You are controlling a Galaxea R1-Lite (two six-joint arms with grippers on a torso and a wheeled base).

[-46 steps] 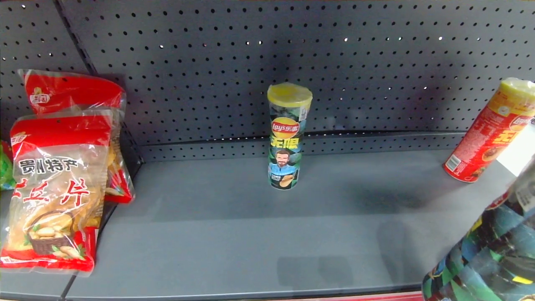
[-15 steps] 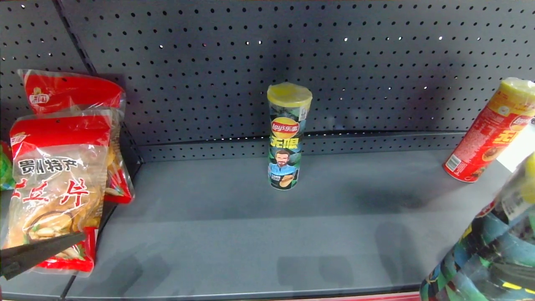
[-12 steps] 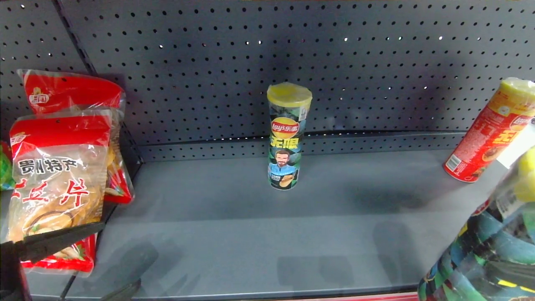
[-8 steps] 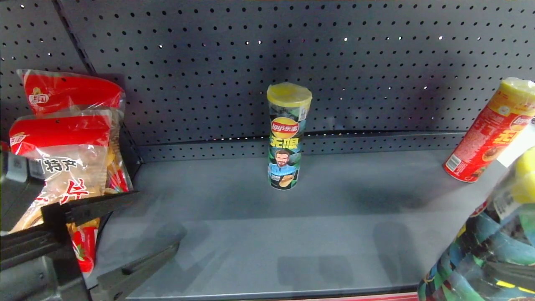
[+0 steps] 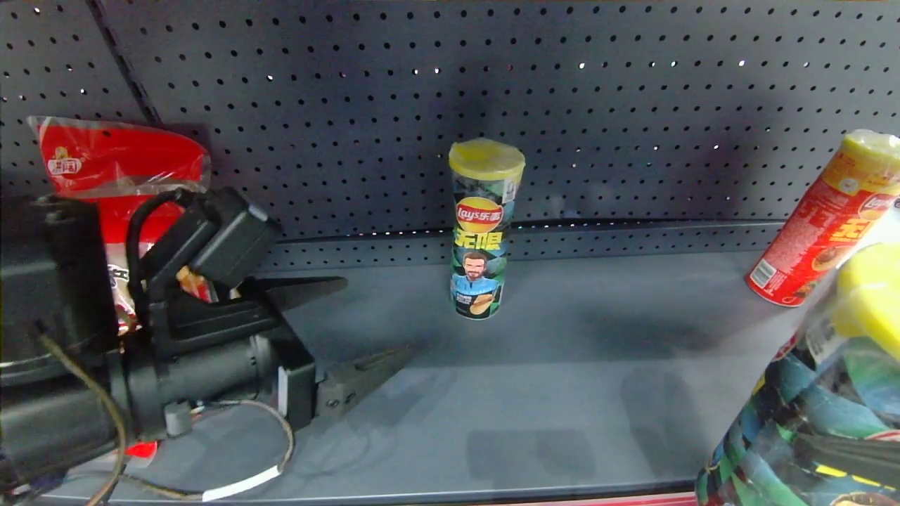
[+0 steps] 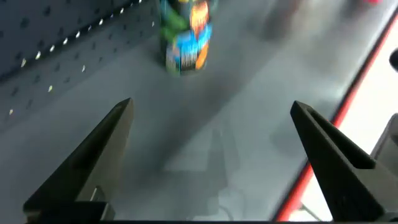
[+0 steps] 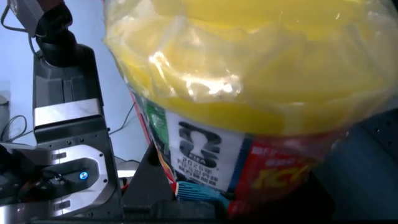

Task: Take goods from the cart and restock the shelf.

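A green chip can with a yellow lid stands upright mid-shelf near the pegboard; it also appears, blurred, as the green can in the left wrist view. My left gripper hovers open over the shelf, left of that can and apart from it. Nothing lies between its fingers. At the lower right, my right gripper holds a plastic-wrapped chip can in front of the shelf edge. The can's yellow lid sits close before the right wrist camera, hiding the fingers.
A red chip can leans at the shelf's right end. Red snack bags stand at the left end, mostly hidden behind my left arm. A perforated back panel closes the rear. Bare shelf lies either side of the green can.
My left arm has come in from the lower left, up and to the right over the shelf, now covering the snack bags. The wrapped can has barely moved.
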